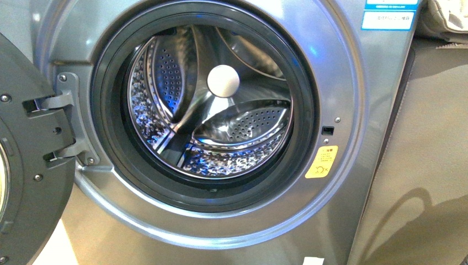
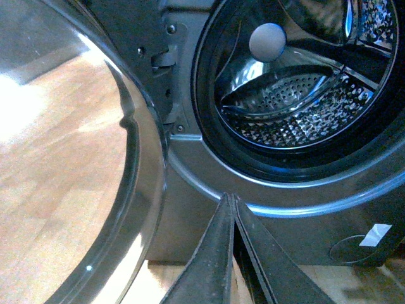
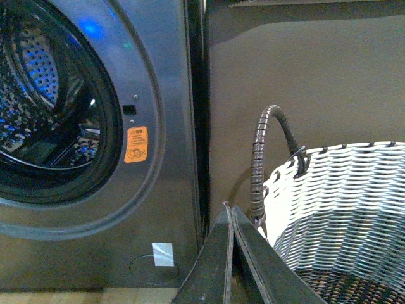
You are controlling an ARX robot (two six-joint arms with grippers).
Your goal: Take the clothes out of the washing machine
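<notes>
The grey washing machine fills the front view with its door swung open to the left. Its perforated steel drum shows only bare metal and a white round hub; no clothes are in view in any frame. My left gripper is shut with nothing between its fingers, low in front of the porthole rim, beside the glass door. My right gripper is shut and empty, in front of the machine's right edge. Neither arm appears in the front view.
A woven white-and-grey basket with a wrapped dark handle stands right of the machine, by a dark panel. A yellow-orange sticker sits right of the porthole. Wooden floor lies below the door.
</notes>
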